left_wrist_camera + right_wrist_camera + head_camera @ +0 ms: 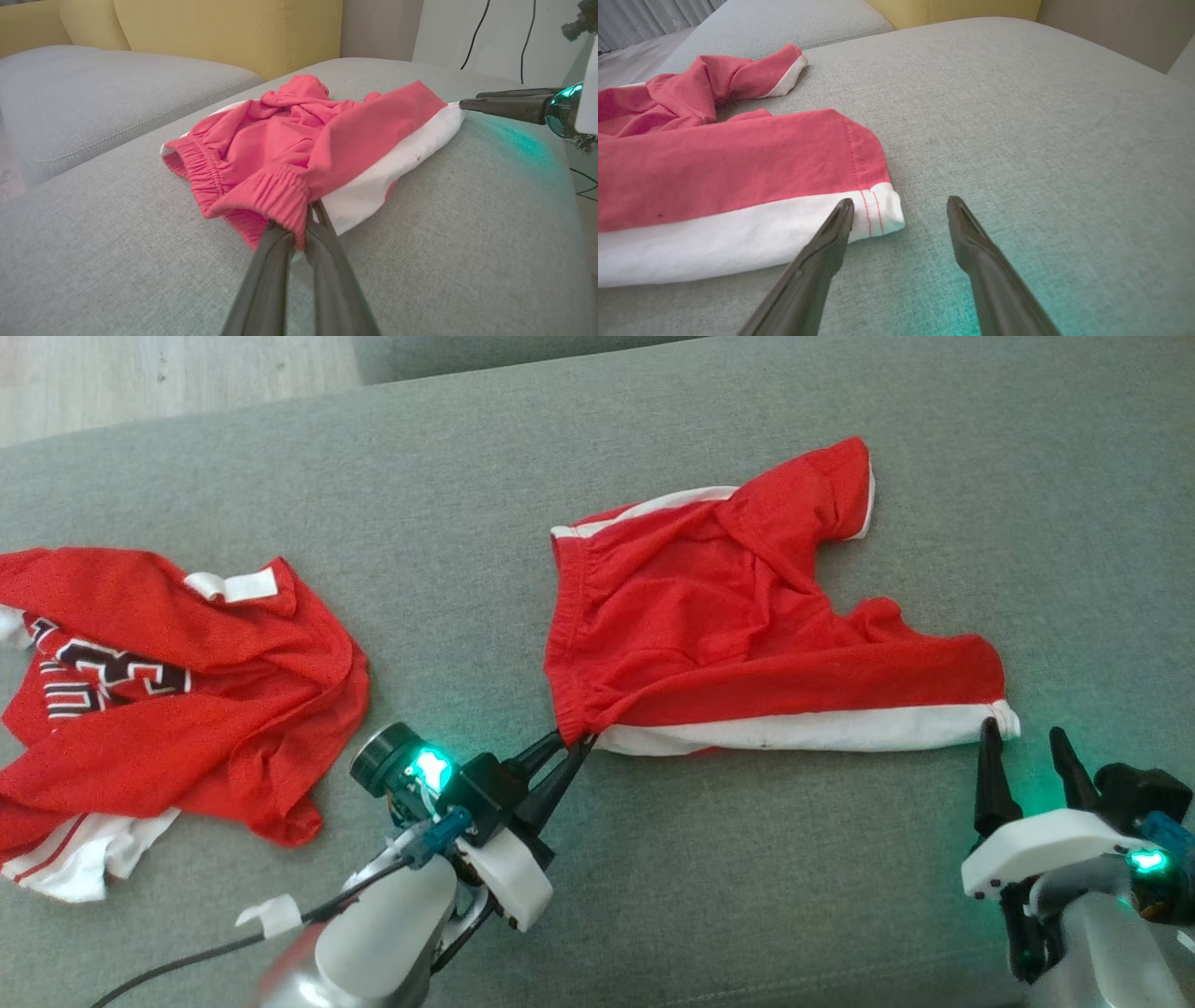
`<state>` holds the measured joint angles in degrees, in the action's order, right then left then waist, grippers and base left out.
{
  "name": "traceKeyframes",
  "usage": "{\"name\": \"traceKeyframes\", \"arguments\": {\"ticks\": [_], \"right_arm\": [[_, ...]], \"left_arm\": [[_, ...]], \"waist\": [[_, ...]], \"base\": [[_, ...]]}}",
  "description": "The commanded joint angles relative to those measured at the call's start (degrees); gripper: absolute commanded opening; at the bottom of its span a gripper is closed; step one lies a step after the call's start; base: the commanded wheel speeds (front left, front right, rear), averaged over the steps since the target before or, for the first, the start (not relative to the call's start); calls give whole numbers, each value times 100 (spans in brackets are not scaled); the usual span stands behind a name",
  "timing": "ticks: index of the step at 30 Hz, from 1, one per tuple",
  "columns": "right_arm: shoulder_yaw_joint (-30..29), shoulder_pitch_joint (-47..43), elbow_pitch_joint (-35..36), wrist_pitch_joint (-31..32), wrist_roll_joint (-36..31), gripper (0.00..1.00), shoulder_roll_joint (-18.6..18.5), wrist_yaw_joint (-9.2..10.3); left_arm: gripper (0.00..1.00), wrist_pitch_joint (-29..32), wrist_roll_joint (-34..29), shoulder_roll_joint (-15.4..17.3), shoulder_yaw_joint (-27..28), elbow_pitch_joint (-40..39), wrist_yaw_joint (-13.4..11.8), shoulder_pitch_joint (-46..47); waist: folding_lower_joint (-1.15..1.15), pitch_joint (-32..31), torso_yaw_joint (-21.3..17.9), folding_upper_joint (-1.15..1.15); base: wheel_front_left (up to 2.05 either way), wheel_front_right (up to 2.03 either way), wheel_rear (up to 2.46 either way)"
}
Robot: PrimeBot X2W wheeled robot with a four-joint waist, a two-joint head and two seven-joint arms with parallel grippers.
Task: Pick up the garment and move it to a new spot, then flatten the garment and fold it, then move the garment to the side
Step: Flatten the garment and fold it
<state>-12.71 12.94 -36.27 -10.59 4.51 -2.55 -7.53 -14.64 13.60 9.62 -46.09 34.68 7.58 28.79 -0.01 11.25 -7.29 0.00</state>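
Note:
The garment [728, 616] is a pair of red shorts with a white side stripe, lying crumpled on the grey sofa cushion [747, 859]. My left gripper [574, 742] is shut on the elastic waistband corner at the shorts' near left; in the left wrist view its fingers [303, 219] pinch the gathered red waistband [275, 196]. My right gripper [1021, 733] stands open at the shorts' near right corner. In the right wrist view its left fingertip [840, 219] touches the white hem [878, 210], and the other fingertip [962, 224] is over bare cushion. The garment [714, 163] spreads away to the left there.
A second red garment [159, 691] with black-and-white lettering lies bunched at the cushion's left end. Yellow back cushions [224, 28] stand behind the sofa seat. Wooden floor [140, 373] shows beyond the far edge. The right gripper's fingers [504, 105] reach in at the left wrist view's right side.

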Motion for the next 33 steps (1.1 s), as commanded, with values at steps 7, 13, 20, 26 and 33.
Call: {"name": "traceKeyframes", "arguments": {"ticks": [7,13,20,26,33], "right_arm": [[230,340,-135,-51,-223,100,-32,4],[343,456,-299,77,-319,71,-32,4],[423,547,-369,-19,-283,0,-32,4],[502,618,-7,-334,33,0,-32,4],[944,872,1058,-427,284,0,-32,4]], "left_arm": [[0,-36,-46,17,254,-217,-18,116],[0,-36,-53,13,247,-217,-16,138],[0,-36,-6,53,191,-120,-12,127],[0,-36,158,210,124,-42,-10,170],[0,249,710,743,-204,-337,-10,812]], "waist": [[1,25,44,0],[1,77,61,0],[1,20,67,0],[1,-239,6,0],[1,-670,-84,0]], "base": [[0,0,0],[0,0,0],[0,0,0],[0,0,0],[0,0,0]]}}
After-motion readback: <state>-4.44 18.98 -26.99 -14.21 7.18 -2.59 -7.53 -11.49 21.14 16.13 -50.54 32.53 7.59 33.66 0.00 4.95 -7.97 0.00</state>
